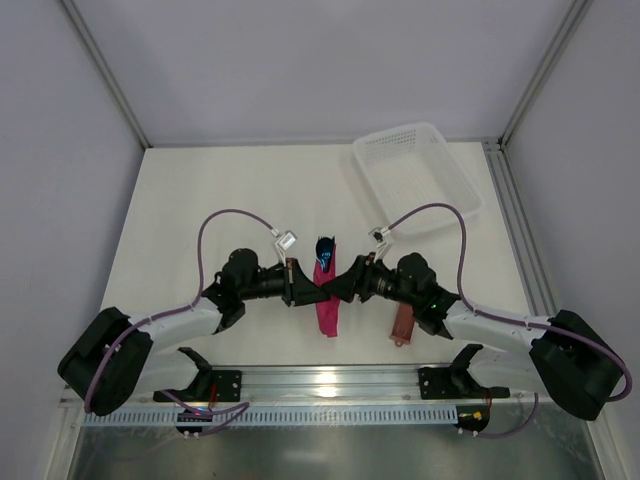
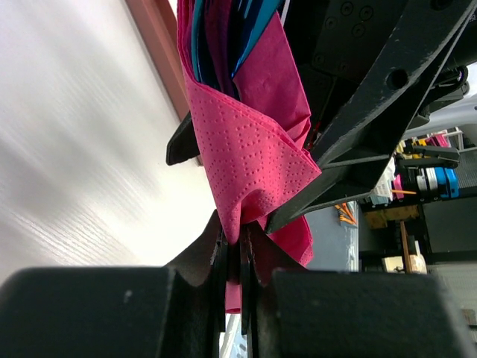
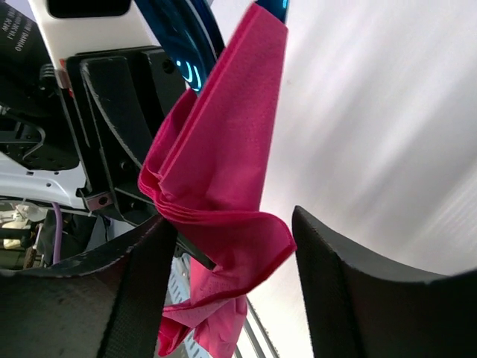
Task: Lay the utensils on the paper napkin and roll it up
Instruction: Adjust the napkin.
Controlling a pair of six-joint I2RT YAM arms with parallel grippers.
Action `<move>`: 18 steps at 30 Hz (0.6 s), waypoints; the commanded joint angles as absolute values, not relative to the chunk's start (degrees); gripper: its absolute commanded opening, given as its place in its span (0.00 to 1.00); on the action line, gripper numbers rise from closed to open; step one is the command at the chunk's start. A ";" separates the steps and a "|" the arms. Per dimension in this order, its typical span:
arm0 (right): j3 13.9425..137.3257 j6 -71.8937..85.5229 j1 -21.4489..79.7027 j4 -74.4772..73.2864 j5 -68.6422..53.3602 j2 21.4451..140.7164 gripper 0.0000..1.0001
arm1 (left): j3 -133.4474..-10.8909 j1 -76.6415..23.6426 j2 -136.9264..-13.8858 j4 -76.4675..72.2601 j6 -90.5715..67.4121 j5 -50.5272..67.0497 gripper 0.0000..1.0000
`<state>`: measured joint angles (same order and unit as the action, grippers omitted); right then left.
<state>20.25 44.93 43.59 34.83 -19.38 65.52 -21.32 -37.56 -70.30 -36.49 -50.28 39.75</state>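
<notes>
While the left claw (image 2: 237,240) clamps the paper napkin (image 2: 253,149), which hides most of the utensils (image 1: 325,249), the right claw (image 3: 231,250) stands apart.

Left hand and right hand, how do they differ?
The left hand is shut, pinching a fold of the paper napkin; the right hand is open, its jaws standing either side of the napkin. The left hand reaches in from the left, the right hand from the right. Both meet at the same napkin.
</notes>
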 commanded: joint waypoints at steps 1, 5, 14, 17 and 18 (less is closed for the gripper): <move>22.59 43.95 44.47 40.87 -17.93 65.48 0.62 | -23.82 -37.88 -67.85 -38.59 -49.75 41.92 0.00; 21.27 44.21 44.65 43.15 -17.05 64.60 0.47 | -23.99 -37.88 -67.41 -37.62 -49.66 42.10 0.00; 19.69 45.70 44.74 46.76 -17.49 63.28 0.22 | -25.14 -37.88 -67.59 -37.09 -50.62 43.07 0.06; 19.34 46.67 44.74 47.90 -17.49 62.76 0.12 | -24.87 -37.88 -67.24 -37.09 -50.71 43.15 0.10; 19.42 47.28 44.74 48.16 -17.66 62.67 0.09 | -24.96 -37.88 -67.15 -36.92 -50.71 43.24 0.13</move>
